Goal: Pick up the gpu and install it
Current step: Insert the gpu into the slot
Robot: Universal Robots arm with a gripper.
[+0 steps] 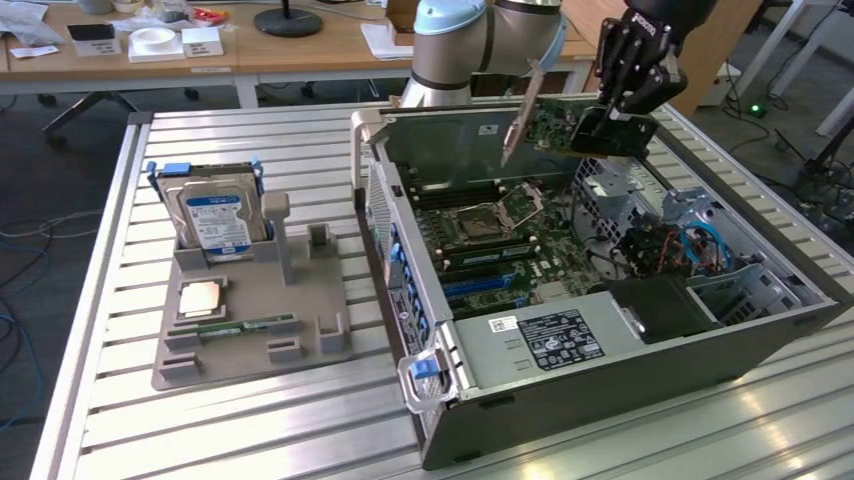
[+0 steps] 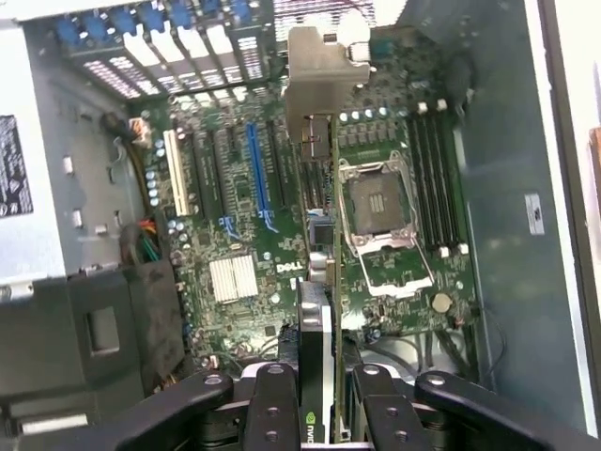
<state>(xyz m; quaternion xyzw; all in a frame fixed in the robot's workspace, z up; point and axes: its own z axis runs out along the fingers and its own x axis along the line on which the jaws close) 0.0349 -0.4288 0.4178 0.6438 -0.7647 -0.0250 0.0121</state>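
Observation:
The gpu, a thin card with a green board and a silver end bracket, hangs edge-down above the open computer case. My gripper is shut on its end nearest the exterior view's right. In the wrist view the gpu shows edge-on between my fingers, with its bracket at the far end. Under the card lies the motherboard; its empty processor socket is just beside the card's line and its long blue slot a little further to the other side. The card touches nothing below.
A grey holder tray at the exterior view's left carries an upright hard drive, a processor chip and a green memory stick. The case's walls, drive cage and silver-grey power block ring the motherboard. Desks stand behind.

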